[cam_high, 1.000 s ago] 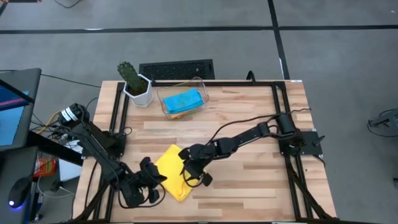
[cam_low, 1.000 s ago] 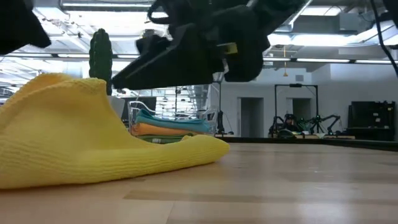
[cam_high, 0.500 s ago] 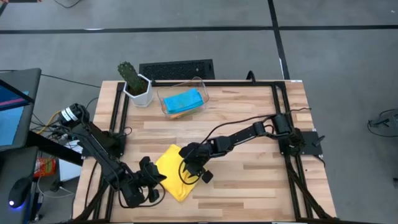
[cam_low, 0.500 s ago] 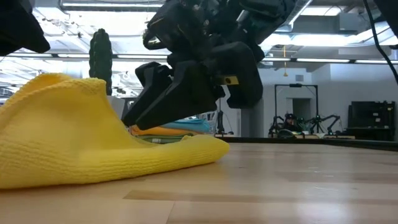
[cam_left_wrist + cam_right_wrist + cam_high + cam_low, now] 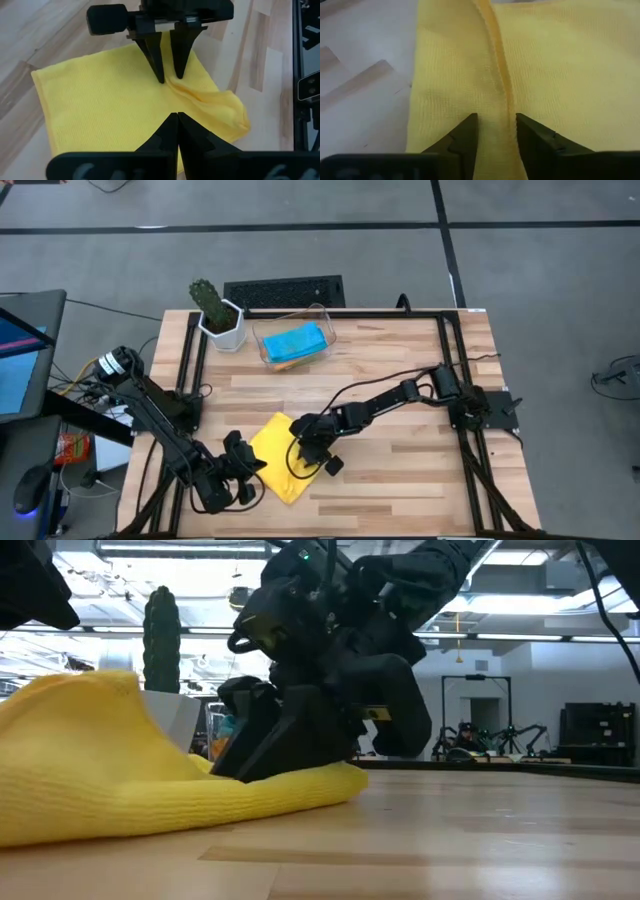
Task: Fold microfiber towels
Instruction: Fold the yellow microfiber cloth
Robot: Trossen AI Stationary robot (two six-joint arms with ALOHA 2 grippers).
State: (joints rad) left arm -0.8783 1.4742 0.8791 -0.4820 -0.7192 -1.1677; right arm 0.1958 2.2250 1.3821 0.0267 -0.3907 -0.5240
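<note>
The right hand [image 5: 298,461] is down on the yellow towel [image 5: 277,471], its fingers [image 5: 465,135] partly open and set either side of a raised ridge of cloth without yet pinching it. The left hand [image 5: 250,469], fingers closed with nothing seen between them, sits just beside it at the towel's opposite edge, facing the right hand across the cloth. Well beyond both hands on the surface [image 5: 400,380], the light blue towel [image 5: 294,341] lies in a clear bin [image 5: 322,322].

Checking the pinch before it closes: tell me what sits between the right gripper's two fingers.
A raised ridge of the yellow towel runs between the right gripper's open fingers, its tips down on the cloth. The right wrist view shows it best.
</note>
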